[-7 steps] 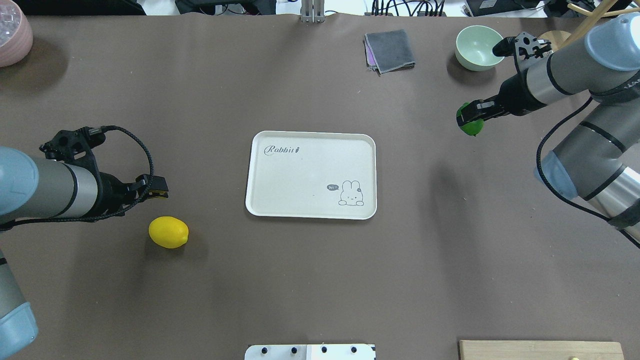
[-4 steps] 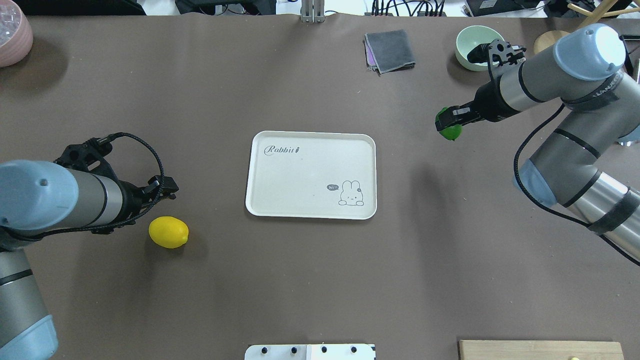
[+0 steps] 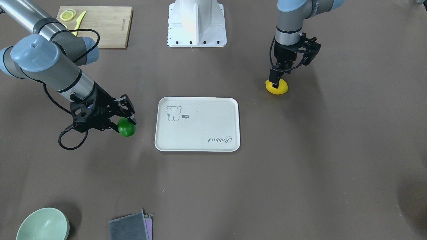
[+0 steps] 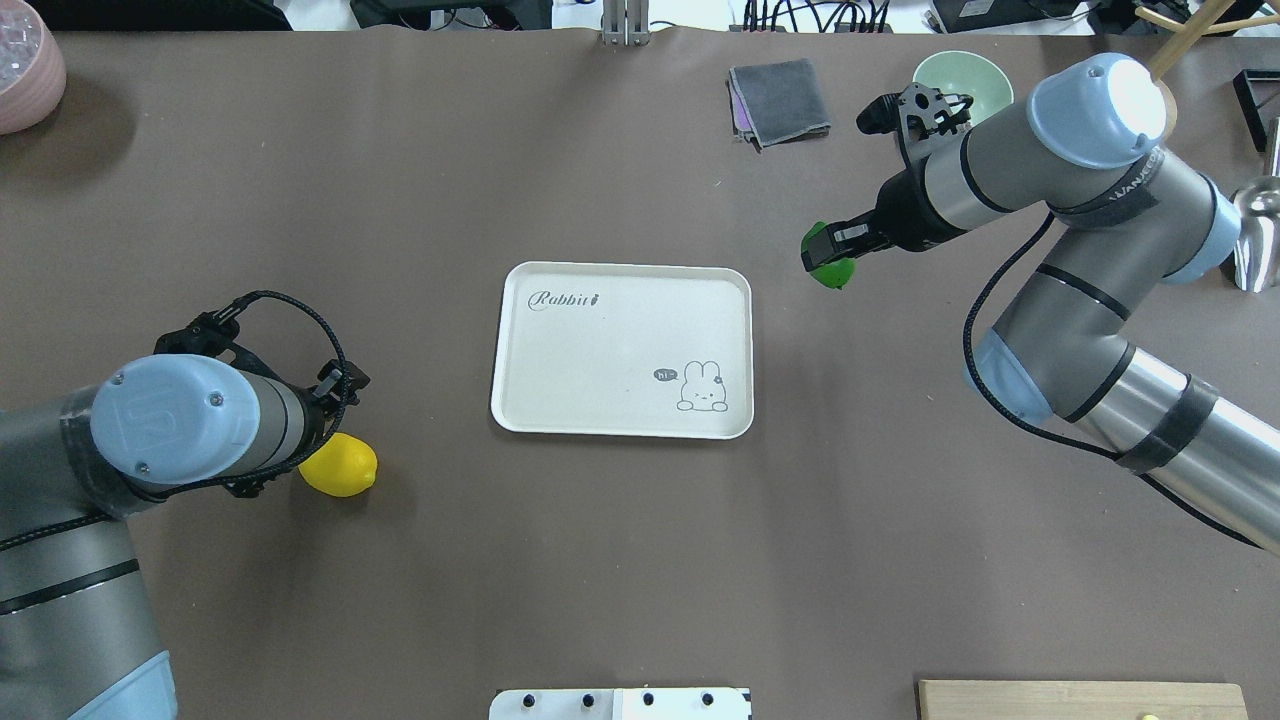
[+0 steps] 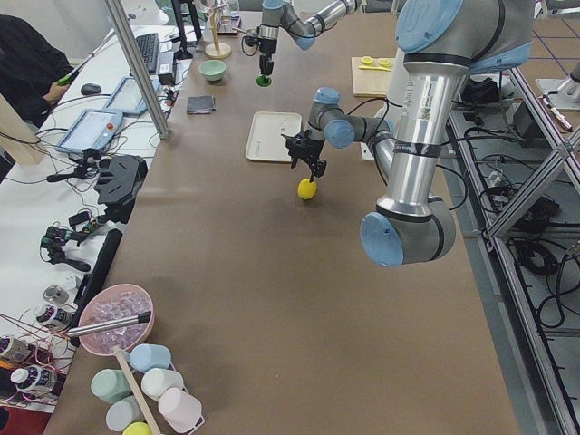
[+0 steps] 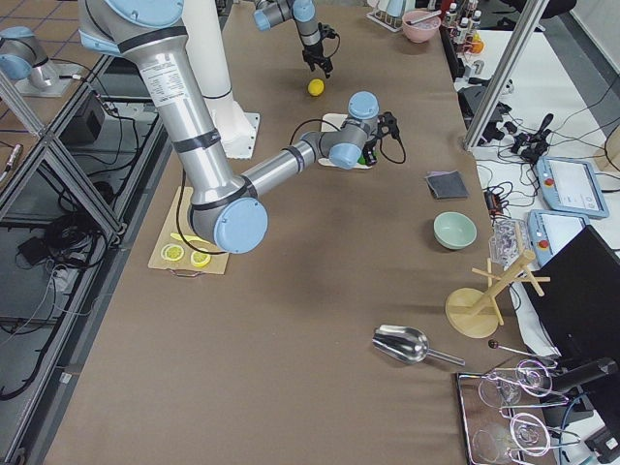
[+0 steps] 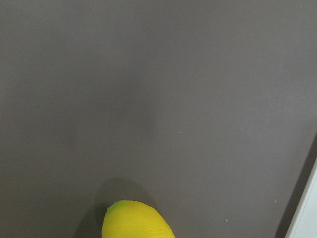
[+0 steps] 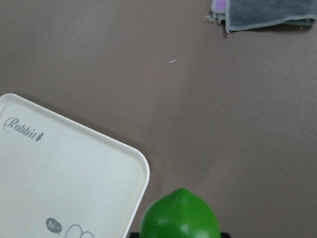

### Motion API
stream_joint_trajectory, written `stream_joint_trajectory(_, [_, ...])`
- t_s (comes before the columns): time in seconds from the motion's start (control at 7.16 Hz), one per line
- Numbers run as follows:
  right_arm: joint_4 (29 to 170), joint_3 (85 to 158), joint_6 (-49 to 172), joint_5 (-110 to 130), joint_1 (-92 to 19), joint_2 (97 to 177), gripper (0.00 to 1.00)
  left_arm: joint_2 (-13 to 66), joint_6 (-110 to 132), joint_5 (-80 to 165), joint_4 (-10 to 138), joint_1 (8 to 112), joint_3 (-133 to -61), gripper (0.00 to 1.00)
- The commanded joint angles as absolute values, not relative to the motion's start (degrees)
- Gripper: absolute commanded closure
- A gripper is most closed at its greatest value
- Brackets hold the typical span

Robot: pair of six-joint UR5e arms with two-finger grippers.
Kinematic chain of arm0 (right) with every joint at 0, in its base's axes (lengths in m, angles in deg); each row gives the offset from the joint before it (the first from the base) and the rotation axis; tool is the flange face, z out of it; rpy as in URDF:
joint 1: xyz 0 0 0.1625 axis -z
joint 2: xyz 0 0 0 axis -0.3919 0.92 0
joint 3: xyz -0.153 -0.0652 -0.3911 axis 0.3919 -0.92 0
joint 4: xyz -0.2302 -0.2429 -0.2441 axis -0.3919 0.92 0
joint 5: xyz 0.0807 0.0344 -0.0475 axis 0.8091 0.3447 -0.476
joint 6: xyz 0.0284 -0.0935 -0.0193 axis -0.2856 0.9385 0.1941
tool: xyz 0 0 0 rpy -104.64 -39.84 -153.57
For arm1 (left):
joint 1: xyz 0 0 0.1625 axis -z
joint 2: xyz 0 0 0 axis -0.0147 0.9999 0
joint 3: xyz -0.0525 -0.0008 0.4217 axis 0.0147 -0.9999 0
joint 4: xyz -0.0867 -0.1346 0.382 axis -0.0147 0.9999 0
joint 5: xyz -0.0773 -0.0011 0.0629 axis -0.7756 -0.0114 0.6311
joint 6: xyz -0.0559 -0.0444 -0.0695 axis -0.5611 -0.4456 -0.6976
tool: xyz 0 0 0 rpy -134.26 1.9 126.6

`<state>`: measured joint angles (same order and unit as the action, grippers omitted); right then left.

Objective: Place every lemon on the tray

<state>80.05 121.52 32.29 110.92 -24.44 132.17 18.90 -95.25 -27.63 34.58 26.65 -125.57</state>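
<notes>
The cream tray (image 4: 620,350) lies mid-table with nothing on it. It also shows in the front view (image 3: 200,130) and the right wrist view (image 8: 59,168). My right gripper (image 4: 826,246) is shut on the dark green lemon (image 4: 831,270). It holds the lemon in the air just off the tray's far right corner (image 3: 126,128) (image 8: 181,215). The yellow lemon (image 4: 340,468) rests on the table left of the tray. My left gripper (image 3: 276,81) hangs right over the yellow lemon (image 3: 277,87) and looks open. The lemon's tip shows in the left wrist view (image 7: 136,220).
A grey cloth (image 4: 780,100) and a pale green bowl (image 3: 43,225) lie at the far right. A pink bowl (image 4: 25,70) sits at the far left. A bamboo board (image 3: 100,21) with lemon slices (image 3: 67,15) lies beside the robot base (image 3: 196,23).
My right arm has carried the green lemon left, toward the tray's far right corner. My left arm has swung in over the yellow lemon, which has not moved.
</notes>
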Motion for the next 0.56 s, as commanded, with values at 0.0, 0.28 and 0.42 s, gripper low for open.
stream_joint_trajectory(0.0, [80.04, 121.82, 32.29, 109.33, -22.11, 130.52, 1.00, 19.23, -98.58, -27.25, 34.63, 24.93, -123.84, 0.03])
stream_joint_trajectory(0.28, [79.87, 121.91, 32.29, 108.98, -21.23, 130.25, 1.00, 19.23, -100.08, -27.34, 34.63, 22.12, -121.91, 0.03])
stream_joint_trajectory(0.42, [79.95, 122.69, 32.29, 108.02, -20.70, 129.90, 1.00, 19.58, -101.21, -27.34, 34.63, 22.02, -121.73, 0.03])
